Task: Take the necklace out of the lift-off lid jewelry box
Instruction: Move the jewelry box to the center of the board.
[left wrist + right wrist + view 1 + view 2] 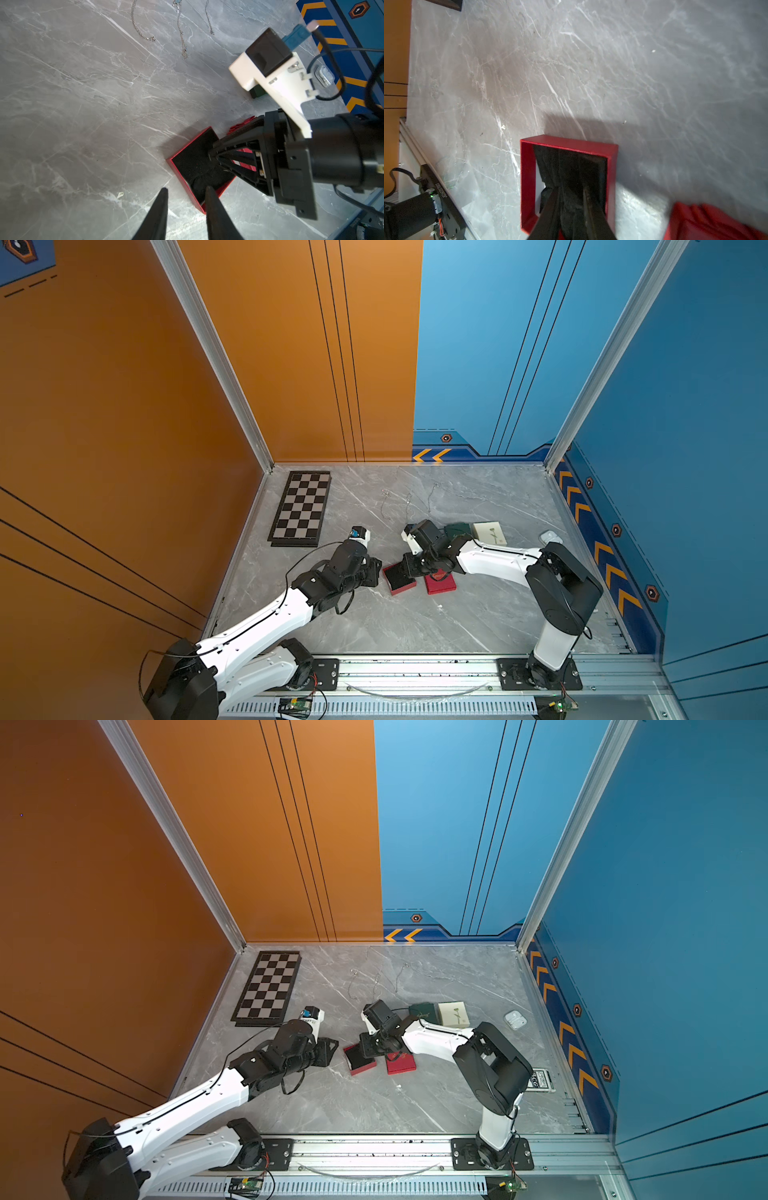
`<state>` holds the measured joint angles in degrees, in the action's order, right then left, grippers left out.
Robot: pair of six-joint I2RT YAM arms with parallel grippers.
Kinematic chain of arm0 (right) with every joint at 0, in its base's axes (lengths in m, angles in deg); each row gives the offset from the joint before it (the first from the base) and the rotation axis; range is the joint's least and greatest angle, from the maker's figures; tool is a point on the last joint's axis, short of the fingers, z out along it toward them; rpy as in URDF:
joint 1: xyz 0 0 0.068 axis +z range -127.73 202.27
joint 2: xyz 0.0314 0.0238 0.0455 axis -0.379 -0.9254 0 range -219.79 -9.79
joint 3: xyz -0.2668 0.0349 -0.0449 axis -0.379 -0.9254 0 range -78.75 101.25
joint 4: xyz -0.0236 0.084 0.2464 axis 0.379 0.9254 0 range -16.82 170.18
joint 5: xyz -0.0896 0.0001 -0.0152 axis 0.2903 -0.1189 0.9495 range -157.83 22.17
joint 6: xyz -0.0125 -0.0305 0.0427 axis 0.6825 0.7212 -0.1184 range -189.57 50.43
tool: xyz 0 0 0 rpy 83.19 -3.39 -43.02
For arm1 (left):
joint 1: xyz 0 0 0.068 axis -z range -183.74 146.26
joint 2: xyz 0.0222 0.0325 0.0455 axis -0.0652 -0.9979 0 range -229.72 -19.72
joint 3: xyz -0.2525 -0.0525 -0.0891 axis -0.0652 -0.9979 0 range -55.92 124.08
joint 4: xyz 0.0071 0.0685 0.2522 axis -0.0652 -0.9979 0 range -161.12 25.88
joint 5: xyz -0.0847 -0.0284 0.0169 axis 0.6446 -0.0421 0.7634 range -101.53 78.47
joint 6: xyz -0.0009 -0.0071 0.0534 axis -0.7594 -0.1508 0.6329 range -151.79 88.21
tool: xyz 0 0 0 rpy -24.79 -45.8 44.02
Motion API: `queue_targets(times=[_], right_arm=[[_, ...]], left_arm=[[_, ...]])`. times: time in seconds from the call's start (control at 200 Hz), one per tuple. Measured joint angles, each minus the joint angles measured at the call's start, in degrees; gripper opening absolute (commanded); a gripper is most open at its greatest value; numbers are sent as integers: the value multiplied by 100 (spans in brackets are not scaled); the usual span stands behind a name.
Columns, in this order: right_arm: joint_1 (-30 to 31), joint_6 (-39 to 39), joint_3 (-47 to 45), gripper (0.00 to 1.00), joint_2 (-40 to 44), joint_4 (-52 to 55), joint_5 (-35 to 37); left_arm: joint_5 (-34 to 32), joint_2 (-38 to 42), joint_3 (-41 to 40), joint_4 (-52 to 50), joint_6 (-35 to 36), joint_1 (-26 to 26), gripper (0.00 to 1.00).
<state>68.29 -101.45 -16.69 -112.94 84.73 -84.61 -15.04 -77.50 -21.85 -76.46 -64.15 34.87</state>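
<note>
The red jewelry box base [394,591] [360,1071] [189,190] [527,176] sits lidless mid-table. Its red lid [440,583] [401,1064] [706,222] lies just to its right. My right gripper [402,571] [366,1050] [570,191] reaches into the box, shut on the black insert [571,166] [193,158]. The insert is pulled up, so a strip of white box floor shows beside it. My left gripper [380,572] [335,1050] [186,188] hangs part open, well above the box's near corner. No necklace shows inside the box.
Three thin silver chains [384,506] [180,31] lie on the marble behind the box. A chessboard [301,508] lies back left. A green box [457,531], a cream box [490,533] and a white earbud case [550,537] are on the right, a card deck [540,1079] by the right wall.
</note>
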Motion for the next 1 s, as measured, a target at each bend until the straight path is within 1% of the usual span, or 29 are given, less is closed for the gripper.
queue_targets(times=[0.33, 0.611, 0.746, 0.876, 1.001], right_arm=[[240, 129, 286, 23, -354, 330, 514], [313, 149, 492, 23, -511, 542, 761], [269, 146, 557, 23, -549, 605, 857], [83, 149, 649, 23, -616, 634, 920], [0, 225, 699, 24, -623, 662, 979]], left_arm=[[2, 90, -37, -85, 0, -46, 32], [4, 87, -111, -85, 0, -83, 32], [7, 87, -140, -83, 0, -83, 31], [7, 90, -146, -79, 0, -92, 32], [9, 87, -197, -76, 0, -111, 32]])
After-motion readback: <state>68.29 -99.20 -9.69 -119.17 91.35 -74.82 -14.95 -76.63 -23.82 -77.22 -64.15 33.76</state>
